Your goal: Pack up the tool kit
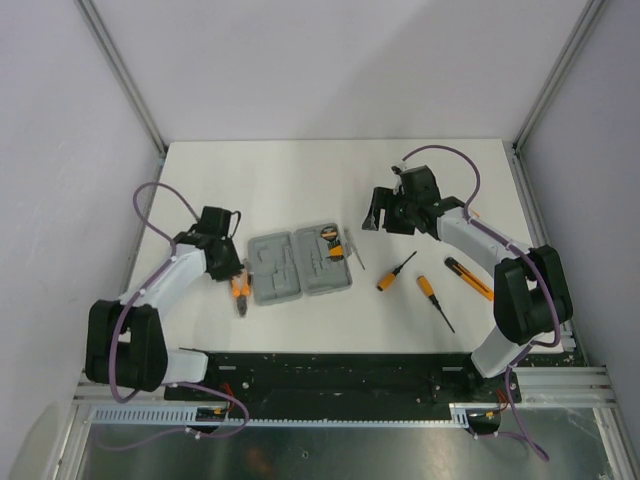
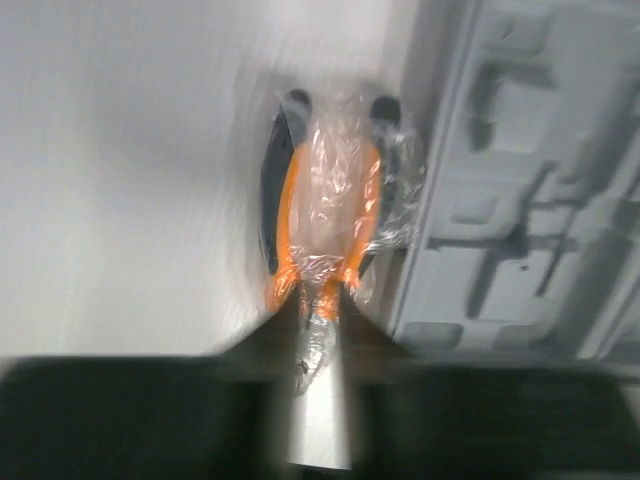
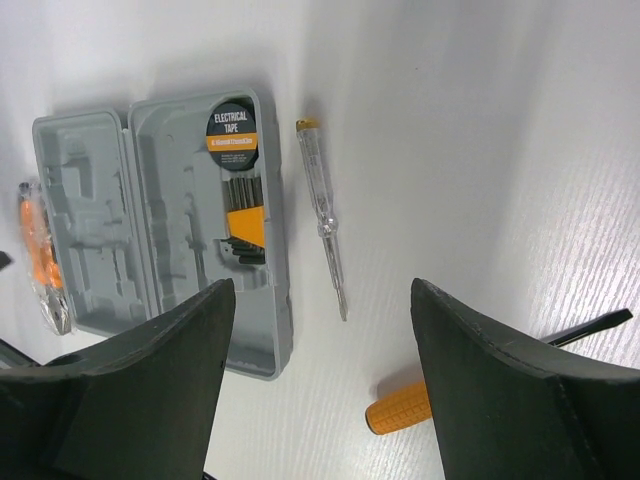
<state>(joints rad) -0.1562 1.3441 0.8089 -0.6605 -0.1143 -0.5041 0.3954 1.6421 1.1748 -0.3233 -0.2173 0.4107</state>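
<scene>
- Packing has barely begun: the case lies open mid-counter, with only a tape roll and a small black-and-orange set in its right half.
- The plastic-wrapped pliers lie just left of the case. The left end effector is over their handles, but blur hides whether it is clamped.
- The right end effector hangs spread apart, holding nothing.
- Right of the case, a clear tester, two screwdrivers and an orange-black tool are unpacked.

The left arm and right arm share white links, black joints, purple cables and apparently plain black fingers.
</scene>
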